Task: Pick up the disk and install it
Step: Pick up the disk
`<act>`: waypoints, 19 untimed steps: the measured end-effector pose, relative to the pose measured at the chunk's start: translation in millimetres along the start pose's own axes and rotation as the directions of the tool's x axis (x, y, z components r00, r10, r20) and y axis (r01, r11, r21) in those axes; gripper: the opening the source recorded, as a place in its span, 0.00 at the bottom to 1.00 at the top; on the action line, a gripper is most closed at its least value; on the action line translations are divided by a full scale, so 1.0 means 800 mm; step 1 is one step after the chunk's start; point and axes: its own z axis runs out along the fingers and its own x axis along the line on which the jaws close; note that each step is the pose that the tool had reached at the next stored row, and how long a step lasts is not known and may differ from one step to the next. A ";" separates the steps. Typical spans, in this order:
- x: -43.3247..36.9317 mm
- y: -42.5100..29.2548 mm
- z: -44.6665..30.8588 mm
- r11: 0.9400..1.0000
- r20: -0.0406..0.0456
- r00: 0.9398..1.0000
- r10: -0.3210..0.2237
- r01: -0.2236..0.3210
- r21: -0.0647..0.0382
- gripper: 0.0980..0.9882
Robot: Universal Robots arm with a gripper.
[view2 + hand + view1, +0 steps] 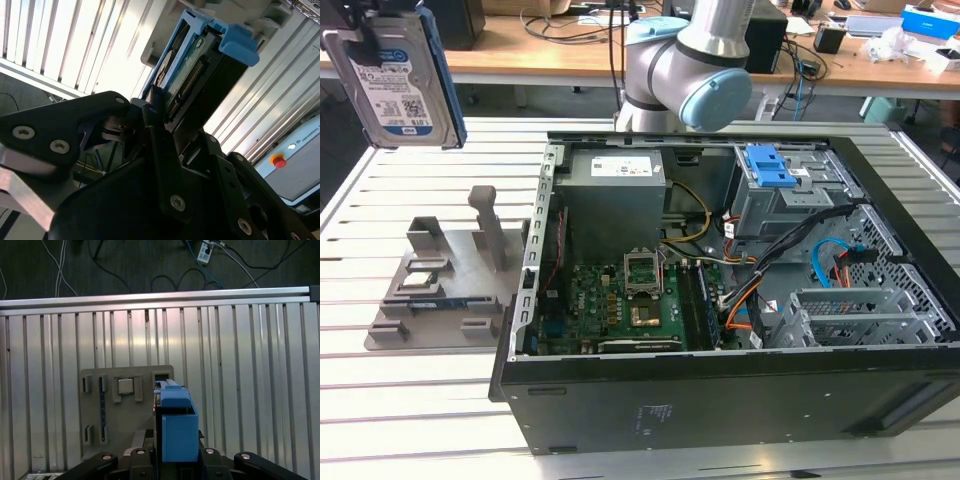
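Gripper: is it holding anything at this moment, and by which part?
Yes: the gripper is shut on the disk, gripping it at its connector end; the rest sticks out free.

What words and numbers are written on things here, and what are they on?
Nothing reads clearly enough to quote.
Label on the disk: print and barcodes, too small.
White strip on the grey metal box: too small.
Sticker on the black case: too small.

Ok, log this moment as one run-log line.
gripper: shut on the disk | disk: held upright in the air, off the grey fixture | computer case: open, disk not in it
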 end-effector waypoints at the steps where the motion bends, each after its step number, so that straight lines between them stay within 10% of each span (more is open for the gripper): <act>1: 0.000 0.0001 -0.0020 1.000 0.000 1.000 0.000 0.000 0.000 0.30; 12: -0.001 0.0018 -0.0422 1.000 0.000 1.000 0.000 0.000 0.000 0.30; 19: -0.001 0.0018 -0.0428 1.000 0.000 1.000 0.000 0.000 0.000 0.30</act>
